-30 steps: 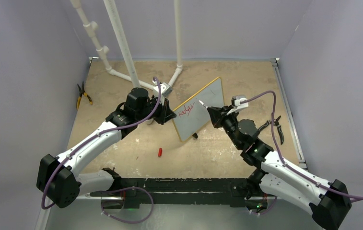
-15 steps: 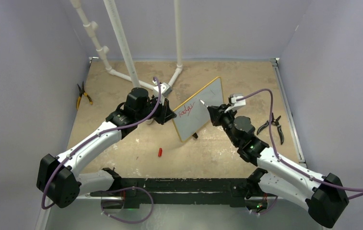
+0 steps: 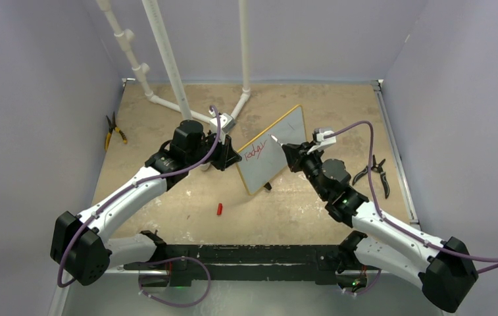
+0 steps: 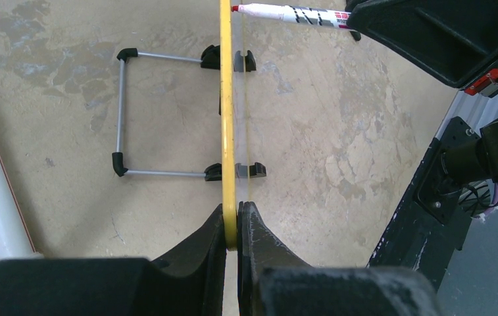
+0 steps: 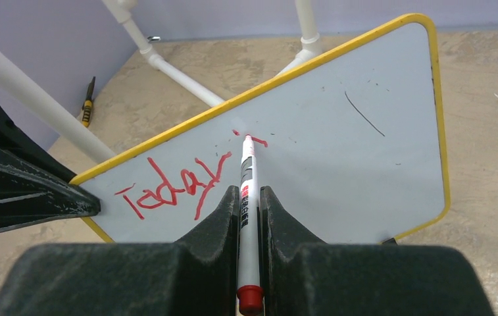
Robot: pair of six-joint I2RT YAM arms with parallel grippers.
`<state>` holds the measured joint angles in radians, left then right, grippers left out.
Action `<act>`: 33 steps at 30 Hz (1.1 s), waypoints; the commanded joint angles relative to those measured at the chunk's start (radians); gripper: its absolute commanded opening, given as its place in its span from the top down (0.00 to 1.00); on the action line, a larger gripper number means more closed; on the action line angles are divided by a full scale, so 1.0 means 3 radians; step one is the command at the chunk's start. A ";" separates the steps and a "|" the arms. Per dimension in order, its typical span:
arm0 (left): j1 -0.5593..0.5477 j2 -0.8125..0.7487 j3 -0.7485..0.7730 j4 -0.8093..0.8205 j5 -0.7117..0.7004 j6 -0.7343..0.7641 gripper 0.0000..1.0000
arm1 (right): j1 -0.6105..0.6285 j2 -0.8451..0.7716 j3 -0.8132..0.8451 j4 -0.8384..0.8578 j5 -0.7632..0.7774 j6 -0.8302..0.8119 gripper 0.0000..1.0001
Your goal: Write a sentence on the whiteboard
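Observation:
The whiteboard with a yellow frame stands tilted in mid-table; it also shows in the right wrist view and edge-on in the left wrist view. Red writing reading "Today" is on its left part, with a small red mark beside it. My left gripper is shut on the board's yellow edge. My right gripper is shut on a red marker, whose tip touches the board at the small mark.
White pipes stand behind the board. A red marker cap lies on the table in front. Yellow-handled pliers lie far left, black pliers at right. The board's wire stand rests behind it.
My right arm has barely moved the marker tip, which is just past the end of "Today". The left arm and board have not moved.

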<state>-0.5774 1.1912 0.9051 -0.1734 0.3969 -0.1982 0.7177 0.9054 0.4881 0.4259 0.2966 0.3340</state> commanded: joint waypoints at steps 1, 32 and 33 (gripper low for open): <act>-0.0008 0.0043 -0.0039 -0.0072 0.0091 0.0114 1.00 | -0.0005 -0.0060 0.0018 0.0128 -0.0080 -0.0015 1.00; -0.0001 0.0038 -0.0040 -0.0074 0.0083 0.0112 1.00 | -0.0005 0.0009 -0.0078 0.0093 0.0287 0.0206 1.00; -0.0002 0.0041 -0.0039 -0.0072 0.0083 0.0111 1.00 | -0.0007 0.0012 -0.0082 0.0096 0.0285 0.0206 1.00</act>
<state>-0.5758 1.1919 0.9051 -0.1734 0.3969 -0.1986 0.7177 0.9039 0.4278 0.4194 0.3397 0.3901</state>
